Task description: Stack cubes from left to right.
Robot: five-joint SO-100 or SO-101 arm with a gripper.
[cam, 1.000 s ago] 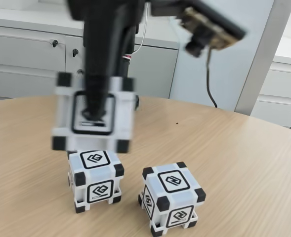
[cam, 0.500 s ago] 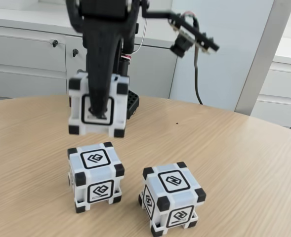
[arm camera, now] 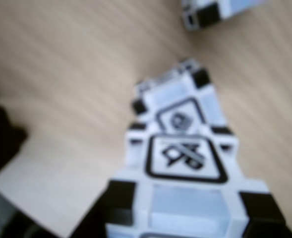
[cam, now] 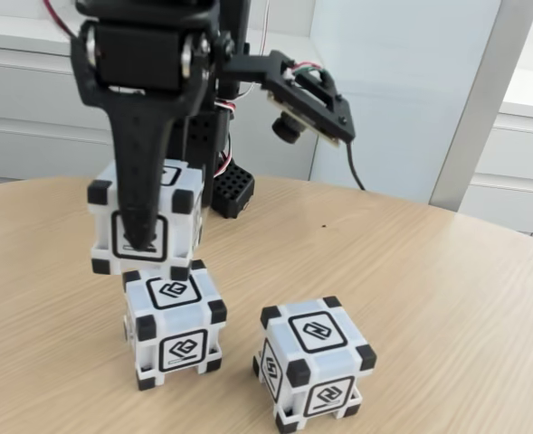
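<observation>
On a round light-wood table [cam: 429, 271], backed by grey cabinets [cam: 40, 108] and a pale wall, the gripper [cam: 144, 237] grips one cube [cam: 144, 226] just above the left cube [cam: 174, 324]; a third cube [cam: 313, 362] sits right, nearer.

The arm [cam: 171, 54] is matte black plastic with round silver screw heads at its joint housing. One long, tapering black finger [cam: 144, 181] narrows to a blunt tip. Red and white wires run beside it, and a small black camera [cam: 307, 95] on a bracket trails a dark cable.
</observation>
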